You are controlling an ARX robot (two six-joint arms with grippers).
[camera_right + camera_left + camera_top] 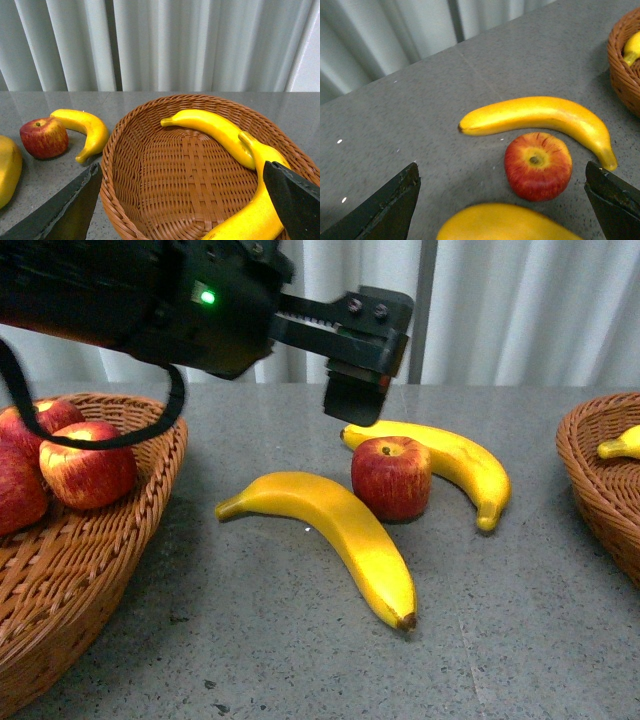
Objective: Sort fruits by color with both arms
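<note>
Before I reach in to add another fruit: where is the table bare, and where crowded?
Bare: the front of the table between the left basket and right basket, nearer than the near banana. Crowded: the middle, where the apple sits close between that and the far banana.

Front camera, body-mounted, low: faces curtain (520,310) across counter (300,660), apple (391,478) at 12 o'clock. Left wrist camera: close, looking down on same apple. Right wrist camera: over right basket (150,125), level; shares apple, far banana (87,127).
</note>
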